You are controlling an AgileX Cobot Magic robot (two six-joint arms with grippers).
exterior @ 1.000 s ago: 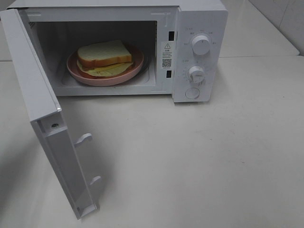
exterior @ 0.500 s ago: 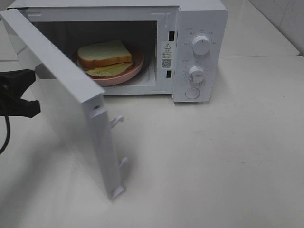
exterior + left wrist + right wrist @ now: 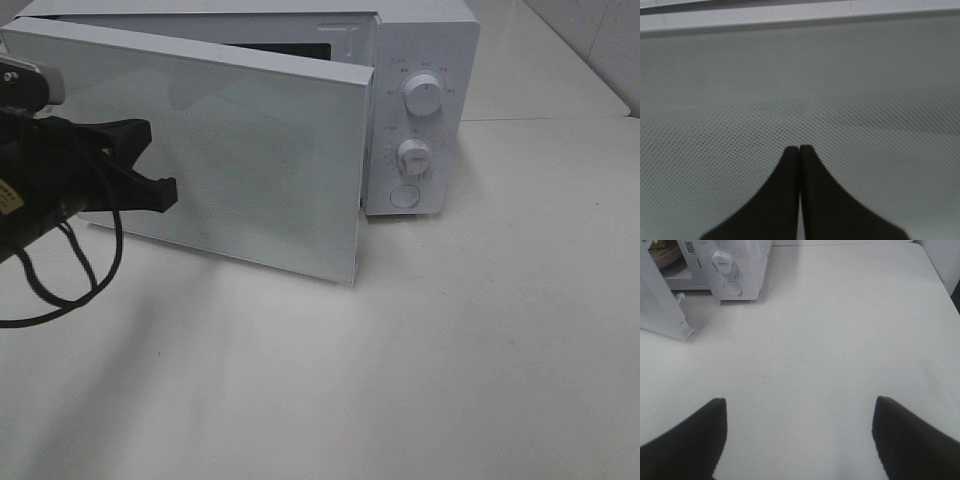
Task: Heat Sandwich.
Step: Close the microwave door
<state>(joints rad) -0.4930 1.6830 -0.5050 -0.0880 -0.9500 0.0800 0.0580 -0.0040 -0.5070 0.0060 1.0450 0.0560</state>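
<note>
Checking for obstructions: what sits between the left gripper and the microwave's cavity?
Only the microwave door, almost shut; the left wrist view shows the shut left gripper at its mesh.

Microwave (image 3: pixel 420 40) on the white surface (image 3: pixel 450 350), door (image 3: pixel 260 170) ajar.
Door hinged on the left, its free edge standing out in front of the control panel; a thin dark strip of cavity shows above its top edge. Left pincer (image 3: pixel 158 186), black, lies against the door's outer face near the hinge side, with a black cable (image 3: pixel 60 290) looping below it. Panel carries 2 knobs (image 3: pixel 424 95) and 1 round button (image 3: pixel 404 196).
</note>
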